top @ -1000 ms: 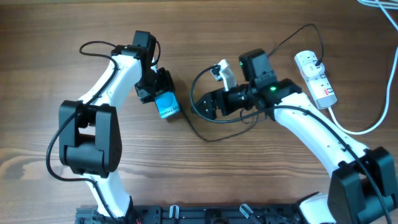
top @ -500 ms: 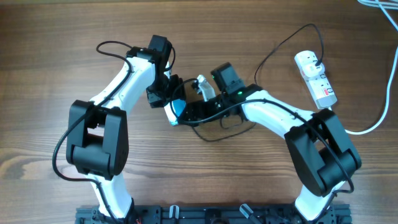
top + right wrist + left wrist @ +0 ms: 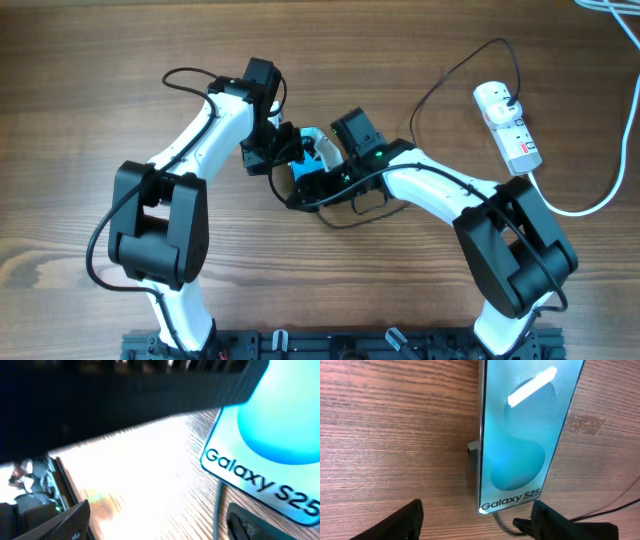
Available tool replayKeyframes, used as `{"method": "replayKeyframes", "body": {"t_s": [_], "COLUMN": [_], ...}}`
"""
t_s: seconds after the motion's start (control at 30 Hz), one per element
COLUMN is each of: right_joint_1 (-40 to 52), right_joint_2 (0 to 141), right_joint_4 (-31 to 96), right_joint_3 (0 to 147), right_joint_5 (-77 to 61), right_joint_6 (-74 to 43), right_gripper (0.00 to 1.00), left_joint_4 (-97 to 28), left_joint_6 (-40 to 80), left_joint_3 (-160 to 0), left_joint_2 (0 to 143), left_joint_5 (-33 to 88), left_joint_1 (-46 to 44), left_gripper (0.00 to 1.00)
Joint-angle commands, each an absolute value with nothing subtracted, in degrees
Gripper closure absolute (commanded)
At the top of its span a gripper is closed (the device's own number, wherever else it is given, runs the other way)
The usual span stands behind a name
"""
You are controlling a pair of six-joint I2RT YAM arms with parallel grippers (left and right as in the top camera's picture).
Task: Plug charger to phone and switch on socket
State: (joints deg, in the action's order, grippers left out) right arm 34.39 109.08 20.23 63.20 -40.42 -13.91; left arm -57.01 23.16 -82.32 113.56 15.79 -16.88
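Observation:
The phone (image 3: 303, 162), teal screen up with "Galaxy S25" printed on it, lies on the wooden table between my two grippers. It takes up the upper middle of the left wrist view (image 3: 520, 435) and the upper right of the right wrist view (image 3: 270, 435). The charger's thin black cable (image 3: 440, 75) runs from its plug in the socket (image 3: 508, 125) to the phone's lower edge, where it shows as a thin line (image 3: 499, 522) (image 3: 217, 507); the connector tip is hidden. My left gripper (image 3: 278, 155) (image 3: 480, 525) is open around the phone's lower end. My right gripper (image 3: 305, 190) (image 3: 160, 520) is open, with the cable between its fingers.
The socket's thick white cord (image 3: 600, 205) curves off the right edge. Slack black cable loops on the table under the right arm (image 3: 350, 218). Strong glare washes out the wood in the right wrist view.
My right gripper has moved left from mid-table to the phone. My left gripper and the phone have shifted right to meet it, and the grippers now crowd together.

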Motion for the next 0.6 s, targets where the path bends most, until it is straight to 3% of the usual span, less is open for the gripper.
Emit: {"method": "replayKeyframes", "body": {"t_s": [0.0,0.1,0.17,0.2,0.23,0.43,0.57], "right_joint_1": [35.14,34.79,34.81,34.81,34.81,34.81,34.81], "right_joint_2": [108.84,108.86,108.86,108.86,108.86,108.86,108.86], "right_joint_4": [21.04,21.12,21.71,21.74,21.74,21.98,22.92], "right_joint_3": [63.26,63.26,63.26,63.26,63.26,63.26,63.26], "right_joint_5": [-39.38,-37.95,-35.57,-35.55,-35.53,-35.31,-35.29], "right_joint_6": [-7.92,-10.04,-12.47,-12.45,-12.45,-12.49,-13.17], "right_gripper": [0.09,0.01,0.00,0.00,0.00,0.00,0.00], "left_joint_4": [-56.47,-56.21,-55.72,-55.33,-54.98,-51.40,-44.86], "left_joint_6": [22.68,22.70,22.87,23.03,23.57,33.08,34.81], "left_joint_3": [-82.43,-82.43,-82.43,-82.43,-82.43,-81.49,-80.58], "left_joint_2": [112.18,112.18,112.20,112.25,112.29,113.06,114.24], "left_joint_5": [17.96,17.93,17.93,17.93,17.50,4.75,4.01], "left_joint_1": [-17.32,-17.32,-17.32,-17.39,-17.50,-22.28,-25.54], "left_gripper": [0.30,0.27,0.18,0.04,0.00,0.00,0.00]}}
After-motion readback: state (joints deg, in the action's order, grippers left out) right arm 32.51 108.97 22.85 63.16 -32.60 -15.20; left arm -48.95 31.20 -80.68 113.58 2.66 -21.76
